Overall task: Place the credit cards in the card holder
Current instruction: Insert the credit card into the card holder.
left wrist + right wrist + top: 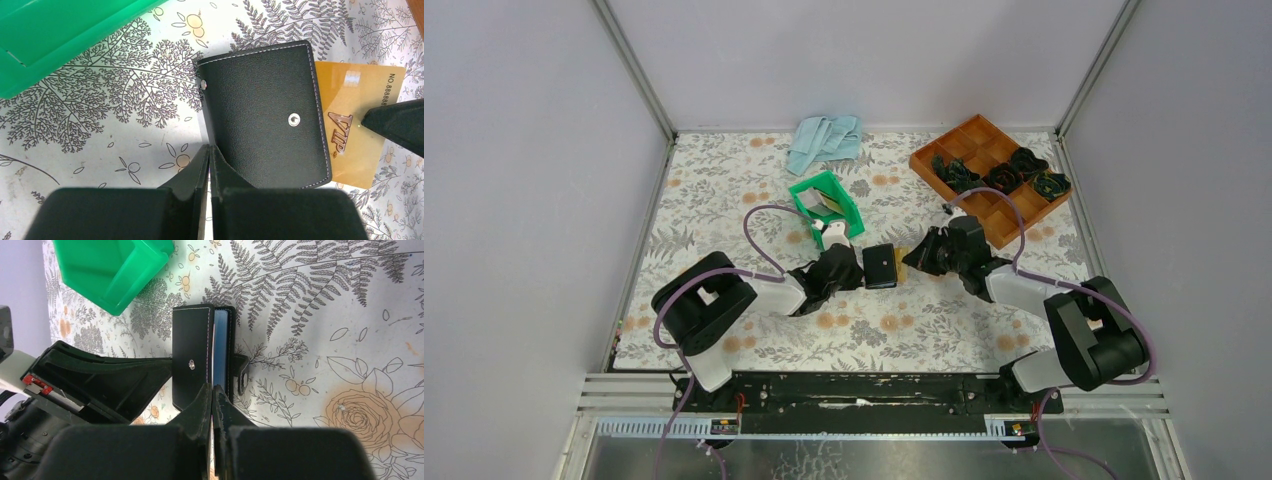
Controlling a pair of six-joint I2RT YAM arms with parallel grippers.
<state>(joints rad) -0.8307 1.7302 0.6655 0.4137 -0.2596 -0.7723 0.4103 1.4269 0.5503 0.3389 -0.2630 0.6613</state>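
Floral cloth covers the table. One black card holder lies mid-table, and the left gripper is pinched tight on its edge. Beside the holder, the right gripper is clamped on one gold credit card, which sits half under the flap. If the card tilts, it could jam or shove the holder loose. One green bin sits behind the holder; I cannot count its contents.
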